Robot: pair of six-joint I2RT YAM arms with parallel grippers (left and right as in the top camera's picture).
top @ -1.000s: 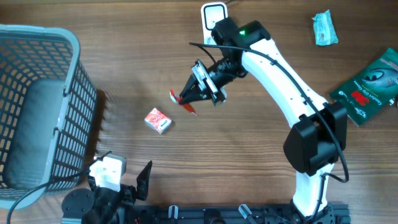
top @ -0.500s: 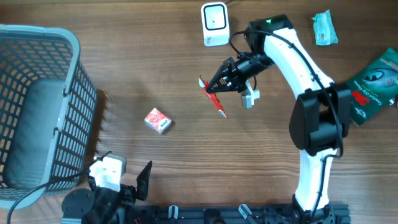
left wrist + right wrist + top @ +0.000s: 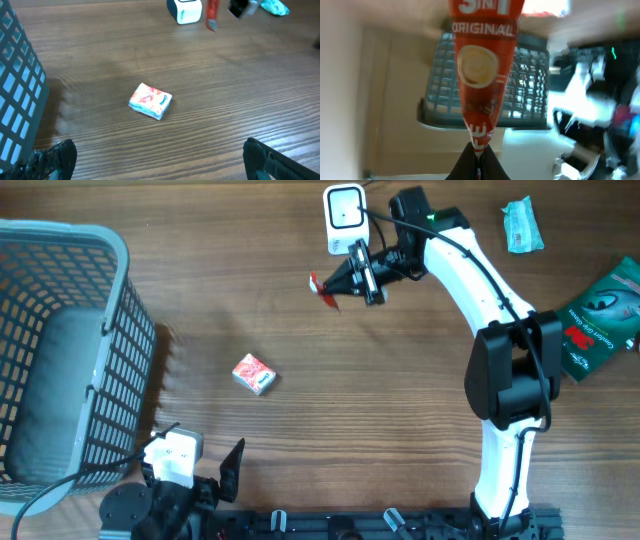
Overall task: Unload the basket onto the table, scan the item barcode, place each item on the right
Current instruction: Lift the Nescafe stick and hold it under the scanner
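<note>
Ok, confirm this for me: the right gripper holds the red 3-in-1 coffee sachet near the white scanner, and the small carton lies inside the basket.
Not quite. The small carton lies on the wooden table, outside the basket, as the overhead view shows. The rest is right: the right gripper holds the red coffee sachet near the white scanner.

Overhead: bright, even light, sharp throughout. The basket (image 3: 60, 350) throws a soft, faint shadow rightward onto the table (image 3: 300, 430). Left wrist: box (image 3: 150, 100) crisp, far edge softer, lower corners dark. Right wrist: sachet (image 3: 482, 65) readable but soft; background smeared, washed-out white patches at right.
</note>
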